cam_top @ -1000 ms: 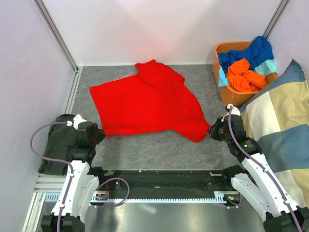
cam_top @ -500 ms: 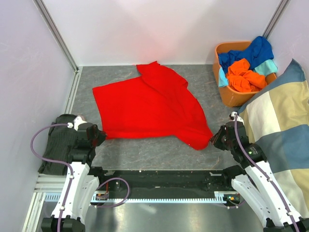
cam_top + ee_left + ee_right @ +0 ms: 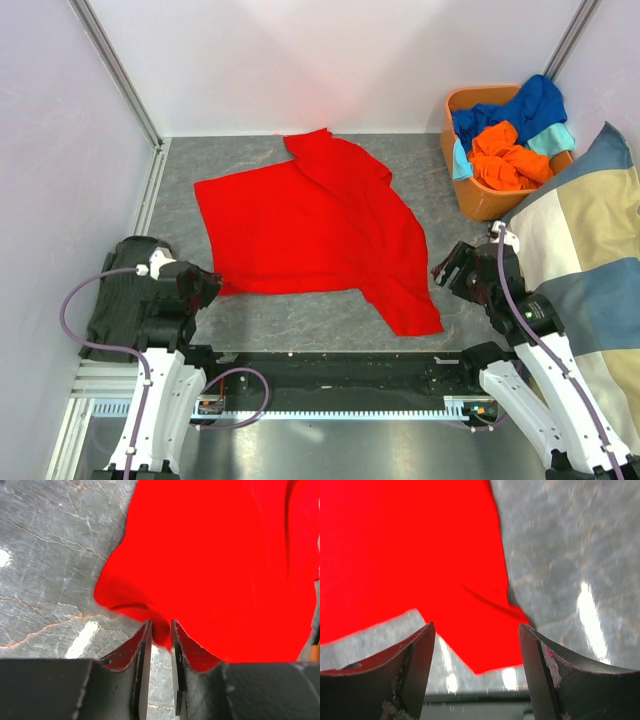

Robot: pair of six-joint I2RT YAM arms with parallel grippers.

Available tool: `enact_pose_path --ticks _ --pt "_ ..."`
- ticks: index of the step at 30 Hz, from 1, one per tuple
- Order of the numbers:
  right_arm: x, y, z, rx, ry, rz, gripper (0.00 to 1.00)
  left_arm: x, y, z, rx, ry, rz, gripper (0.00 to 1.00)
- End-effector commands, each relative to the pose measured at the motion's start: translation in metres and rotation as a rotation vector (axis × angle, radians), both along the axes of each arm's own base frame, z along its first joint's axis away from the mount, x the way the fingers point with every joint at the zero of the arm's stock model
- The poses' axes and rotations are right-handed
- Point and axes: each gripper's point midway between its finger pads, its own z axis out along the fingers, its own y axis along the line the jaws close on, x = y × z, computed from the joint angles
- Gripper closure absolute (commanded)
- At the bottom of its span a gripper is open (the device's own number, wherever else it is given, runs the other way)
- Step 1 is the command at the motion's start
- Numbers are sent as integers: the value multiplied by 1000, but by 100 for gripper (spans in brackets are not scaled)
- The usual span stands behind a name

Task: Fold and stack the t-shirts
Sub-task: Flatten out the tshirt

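Both arms have loosened: the right pincer (image 3: 477,630) gapes wide near the red shirt's (image 3: 310,235) corner, the left pincer (image 3: 161,625) slightly apart around a fold. The red shirt now lies spread on the table (image 3: 300,310), ready for folding.

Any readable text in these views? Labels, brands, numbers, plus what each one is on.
No readable text in any view.
The red t-shirt: plain, no print or tag showing.
The orange bin and the shirts piled in it: no markings visible.
The checked cushion: pattern only.
The small orange-and-white part on the near rail: too small to tell if it carries text.
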Motion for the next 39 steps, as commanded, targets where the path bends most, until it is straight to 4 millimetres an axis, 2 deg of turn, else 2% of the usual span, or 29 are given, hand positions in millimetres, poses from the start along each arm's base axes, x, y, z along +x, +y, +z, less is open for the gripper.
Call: enact_pose_path --ticks 1,3,4,9,14,15,17,18,19,20,21,22,23,24,25,26,27,28,29,30,31,32,33,34,35,36,37,38,39 --pt "47 -4 39 -56 -170 -34 24 7 7 19 0 -33 53 71" --pt "57 -1 44 -60 -191 -25 24 7 8 35 5 -54 58 69" --pt "66 1 44 -68 -197 -16 24 7 9 42 7 -69 58 53" --pt "85 7 49 -79 -227 4 24 -5 7 93 -22 -173 67 52" --pt "105 19 43 -72 -242 41 24 0 19 124 7 -282 123 50" --pt "116 24 40 -68 -256 54 24 5 20 118 15 -273 130 49" --pt "129 34 37 -57 -265 87 24 23 21 128 24 -341 122 48" --pt "145 40 35 -64 -275 106 24 33 20 112 30 -311 112 47" --pt "153 47 35 -57 -280 131 23 48 17 125 17 -391 100 45" --pt "165 54 43 -45 -305 151 22 55 15 116 11 -386 93 43" --pt "183 65 38 -51 -316 193 22 65 13 117 14 -406 78 40" --pt "193 72 40 -47 -333 227 22 78 10 106 10 -382 57 27" --pt "202 91 54 -9 -364 307 21 91 8 114 2 -422 52 19" --pt "223 103 48 -23 -389 361 21 98 5 112 1 -414 36 11" --pt "232 115 50 -8 -405 410 19 109 4 97 6 -357 25 0" --pt "246 130 75 11 -469 474 18 116 2 103 3 -356 15 0" --pt "260 141 50 8 -414 518 18 122 -1 109 -3 -372 2 0" --pt "269 149 48 1 -419 566 18 126 -3 106 -7 -361 -6 0" --pt "281 166 71 33 -476 638 15 129 -5 105 -11 -356 -13 0" --pt "293 176 40 49 -413 679 14 129 -7 105 -17 -360 -20 0" --pt "301 184 36 58 -410 724 14 129 -7 104 -19 -361 -20 0" --pt "316 195 56 72 -457 764 14 126 -8 103 -22 -367 -24 0" --pt "323 204 17 99 -373 810 14 125 -10 102 -21 -370 -33 0" --pt "332 210 11 107 -371 826 14 123 -11 101 -19 -370 -41 0" --pt "346 216 24 104 -397 843 14 120 -11 98 -12 -363 -46 0" --pt "349 220 -18 128 -301 862 14 116 -12 95 -5 -355 -53 0" --pt "354 224 -26 135 -284 875 14 113 -11 94 0 -351 -52 0" --pt "367 229 -16 132 -314 887 14 109 -10 90 5 -344 -51 0" --pt "368 230 -51 143 -243 889 14 106 -9 92 11 -355 -47 0"
